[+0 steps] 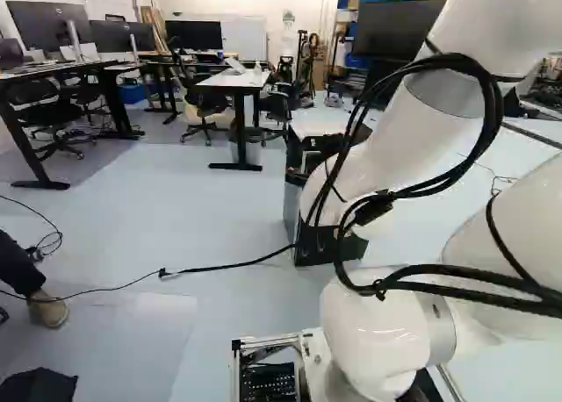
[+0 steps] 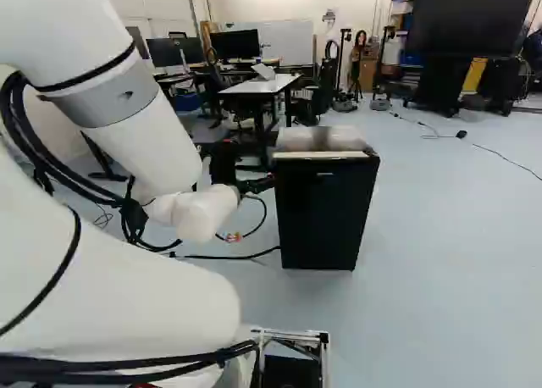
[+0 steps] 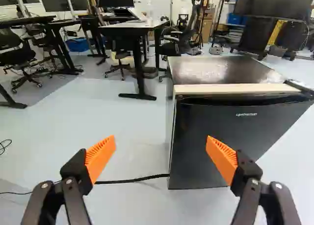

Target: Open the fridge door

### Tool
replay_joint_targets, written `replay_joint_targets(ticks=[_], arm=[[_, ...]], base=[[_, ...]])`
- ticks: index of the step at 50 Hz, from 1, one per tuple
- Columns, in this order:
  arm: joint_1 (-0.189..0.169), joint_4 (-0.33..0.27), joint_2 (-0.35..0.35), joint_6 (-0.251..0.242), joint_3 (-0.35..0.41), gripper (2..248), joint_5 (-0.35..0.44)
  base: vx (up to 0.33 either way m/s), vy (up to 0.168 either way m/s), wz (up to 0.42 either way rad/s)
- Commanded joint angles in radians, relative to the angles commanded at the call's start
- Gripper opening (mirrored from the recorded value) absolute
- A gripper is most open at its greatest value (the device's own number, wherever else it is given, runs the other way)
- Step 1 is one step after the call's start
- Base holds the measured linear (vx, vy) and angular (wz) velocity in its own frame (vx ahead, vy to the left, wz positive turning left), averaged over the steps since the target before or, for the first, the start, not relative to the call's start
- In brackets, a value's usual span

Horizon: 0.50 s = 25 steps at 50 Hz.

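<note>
Claw (image 3: pixel 161 154) held wide by near left of fridge (image 2: pixel 326 210), presumably so the door's edge can be admitted. Door (image 3: pixel 255 124) apparently closed, faced toward base, likely for access.

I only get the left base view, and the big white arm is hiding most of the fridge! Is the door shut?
Observer: Yes, in the wrist view the fridge door looks shut.
Operator: Are the robot's jaws open? I can't see them!
Observer: They're open, with the orange pads wide apart and nothing gripped.
Operator: Where could it grab the door?
Observer: Maybe at the top: a dark groove runs along there, just under a pale strip.
</note>
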Motion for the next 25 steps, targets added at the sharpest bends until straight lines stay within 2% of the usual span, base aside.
replay_joint_targets(ticks=[25], arm=[[0.008,0.0,0.0,0.0,0.0,247,0.0]], base=[[0.0,0.0,0.0]])
